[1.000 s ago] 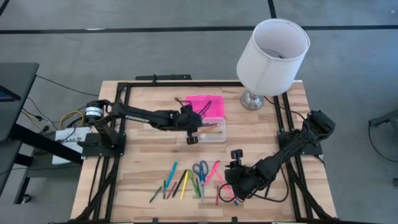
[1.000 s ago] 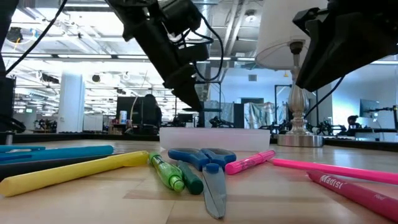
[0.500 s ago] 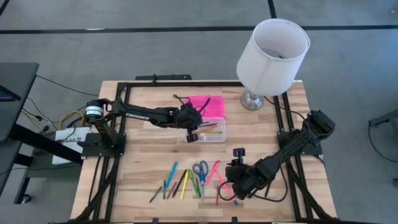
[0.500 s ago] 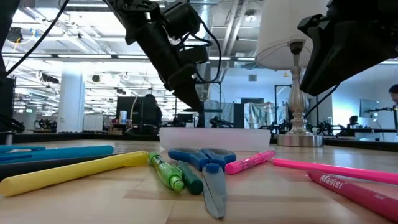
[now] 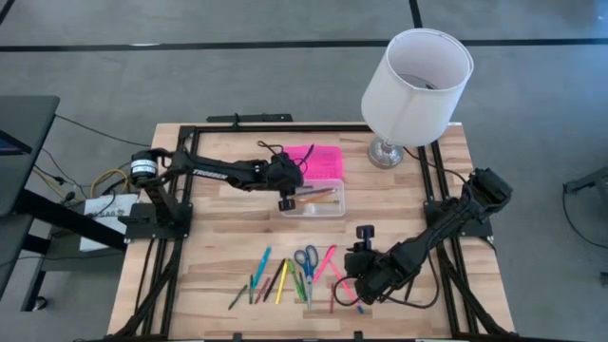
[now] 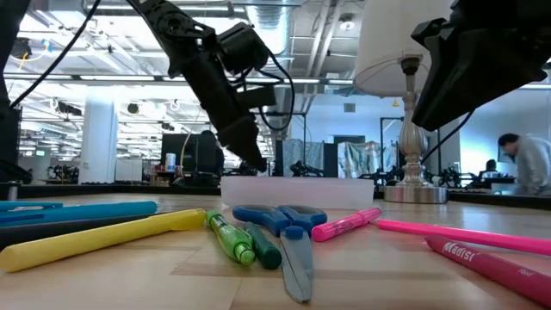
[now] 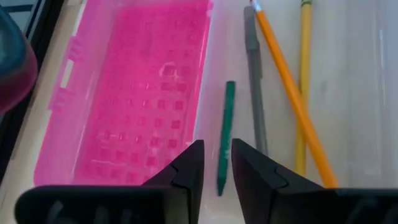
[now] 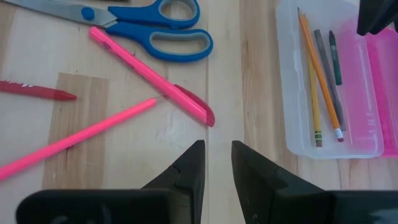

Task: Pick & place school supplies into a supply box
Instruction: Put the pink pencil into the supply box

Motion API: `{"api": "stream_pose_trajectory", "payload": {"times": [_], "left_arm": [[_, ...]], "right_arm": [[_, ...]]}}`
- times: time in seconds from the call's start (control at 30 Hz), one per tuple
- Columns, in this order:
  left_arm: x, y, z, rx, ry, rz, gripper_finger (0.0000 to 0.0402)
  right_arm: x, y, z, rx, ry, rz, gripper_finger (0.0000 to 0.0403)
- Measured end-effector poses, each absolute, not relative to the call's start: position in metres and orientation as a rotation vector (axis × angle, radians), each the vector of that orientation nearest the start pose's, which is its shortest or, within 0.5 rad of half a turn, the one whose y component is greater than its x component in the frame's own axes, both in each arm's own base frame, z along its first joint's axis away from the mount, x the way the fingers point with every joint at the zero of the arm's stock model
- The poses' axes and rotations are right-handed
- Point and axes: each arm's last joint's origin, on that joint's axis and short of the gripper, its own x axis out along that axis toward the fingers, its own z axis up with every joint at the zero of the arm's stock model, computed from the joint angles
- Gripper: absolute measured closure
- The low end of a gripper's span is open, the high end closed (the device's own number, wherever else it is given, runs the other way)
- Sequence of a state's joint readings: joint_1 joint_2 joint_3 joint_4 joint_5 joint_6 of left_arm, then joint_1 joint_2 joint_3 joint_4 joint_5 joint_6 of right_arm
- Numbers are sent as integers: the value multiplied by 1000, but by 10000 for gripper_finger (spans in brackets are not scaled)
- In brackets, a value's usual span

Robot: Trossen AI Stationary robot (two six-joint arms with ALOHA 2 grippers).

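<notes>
Left gripper (image 5: 284, 201) hangs over the open supply box (image 5: 326, 204), jaws slightly apart and holding nothing.

In the left wrist view a green crayon (image 7: 224, 134) lies in the clear base just ahead of the narrow gap between the fingers, apart from them, beside the pink lid (image 7: 134, 93). Four items lie in the base: the green crayon, a grey pen (image 7: 255, 93), an orange pencil (image 7: 289, 93) and a yellow pencil (image 7: 303, 93). The right gripper (image 5: 362, 283) hovers low over the loose supplies on the table (image 5: 218, 247), jaws slightly parted and empty. Its wrist view shows one pair of blue-handled scissors (image 8: 155, 25), two pink pens (image 8: 149, 65) and a red pen (image 8: 37, 90) on the wood. Only the low view shows a person (image 6: 523, 164) in the room behind; only the high view shows the whole white lamp (image 5: 416, 81).
</notes>
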State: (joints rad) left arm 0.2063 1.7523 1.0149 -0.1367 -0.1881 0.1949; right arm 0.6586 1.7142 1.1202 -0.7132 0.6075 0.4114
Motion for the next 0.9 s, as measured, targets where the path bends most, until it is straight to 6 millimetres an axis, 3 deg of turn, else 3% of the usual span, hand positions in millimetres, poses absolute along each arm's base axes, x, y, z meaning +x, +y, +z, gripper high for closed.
{"api": "stream_pose_trajectory", "payload": {"times": [0.2,0.43,0.67,0.9], "left_arm": [[343,76,169,142,904,229,326],[332,51,183,120,960,185,338],[300,2,217,40,1039,145,351],[269,-61,220,44,1168,154,349]], "right_arm": [[262,182,189,-400,1019,-169,331],[262,182,189,-400,1019,-169,331],[262,182,189,-398,1017,-168,331],[262,182,189,-395,1013,-167,331]]}}
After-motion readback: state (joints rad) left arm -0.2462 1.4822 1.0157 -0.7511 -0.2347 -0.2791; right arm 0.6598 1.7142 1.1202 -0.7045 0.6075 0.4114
